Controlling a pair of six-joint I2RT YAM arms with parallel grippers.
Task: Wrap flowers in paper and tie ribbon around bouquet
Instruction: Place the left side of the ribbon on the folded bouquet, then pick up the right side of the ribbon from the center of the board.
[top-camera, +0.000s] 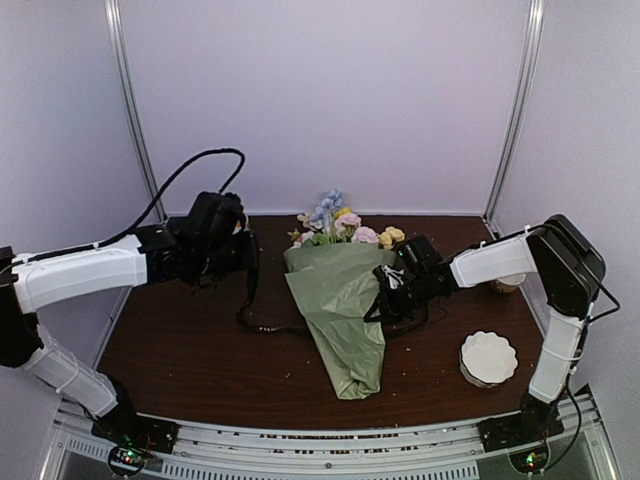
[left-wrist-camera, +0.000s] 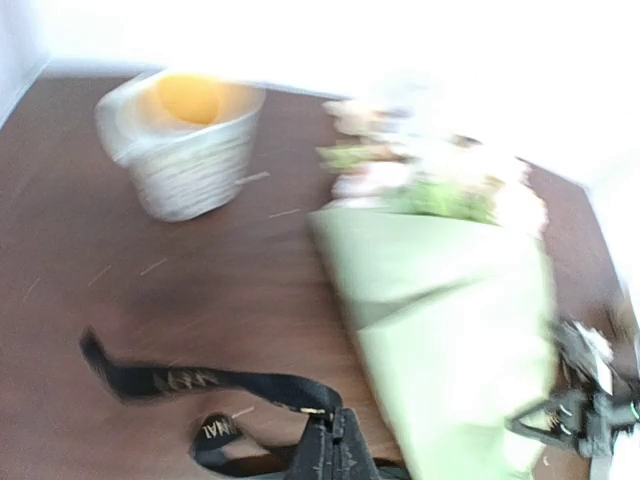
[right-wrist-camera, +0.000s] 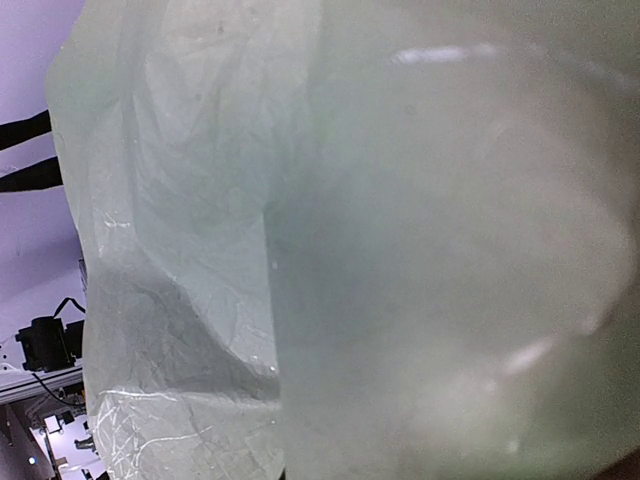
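So, bouquet (top-camera: 340, 300) lay on table (top-camera: 180, 345), long axis near-to-far, blooms toward back wall, tip toward arms. Left gripper (left-wrist-camera: 325, 428) clamped on ribbon (left-wrist-camera: 200, 380); right gripper (top-camera: 392, 290) closed against bouquet's right edge.

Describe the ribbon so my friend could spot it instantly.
On the brown table, find the green paper bouquet in the middle. Just left of it, the ribbon trails from the left gripper: flat, black, with light lettering, unlike the thin round cables.
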